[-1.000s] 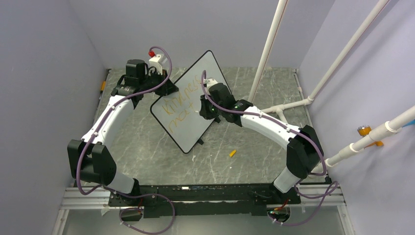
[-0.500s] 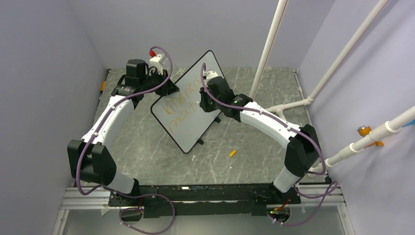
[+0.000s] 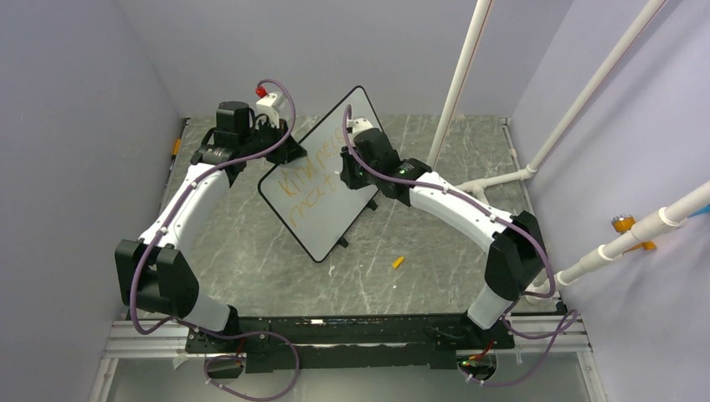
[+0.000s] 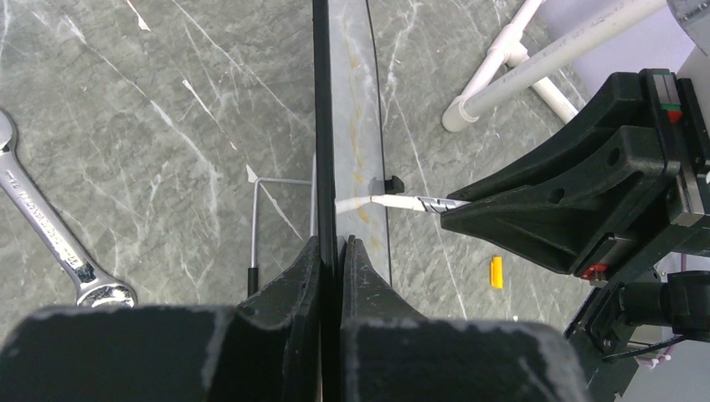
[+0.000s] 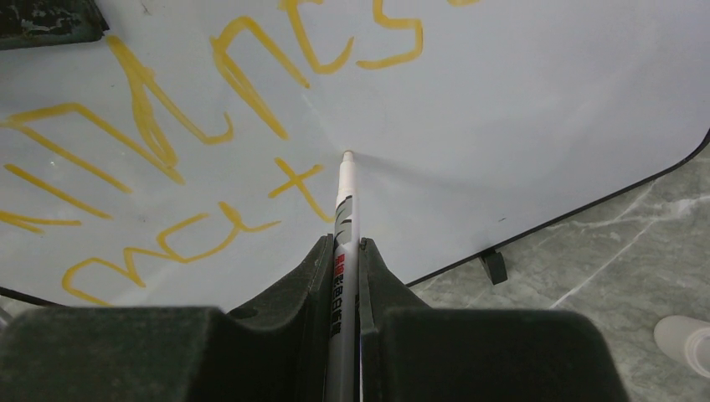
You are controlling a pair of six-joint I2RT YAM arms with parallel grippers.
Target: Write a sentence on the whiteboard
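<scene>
Overlapping the sentence point(image 3: 303, 191), right pincer point(image 3: 346, 173) hides its end

whiteboard point(image 3: 328, 230): white, black frame | sentence point(image 3: 306, 189): orange-yellow | table point(image 3: 251, 251): grey, white-veined marble | marker point(image 5: 344, 209): white

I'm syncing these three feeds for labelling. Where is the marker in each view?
Top external: not discernible, hidden under the right gripper over the whiteboard.
Left wrist: marker centre-right, horizontal, tip meeting the whiteboard seen edge-on.
Right wrist: marker bottom centre, pointing up, tip on the whiteboard.
Shared landmark: the whiteboard.
</scene>
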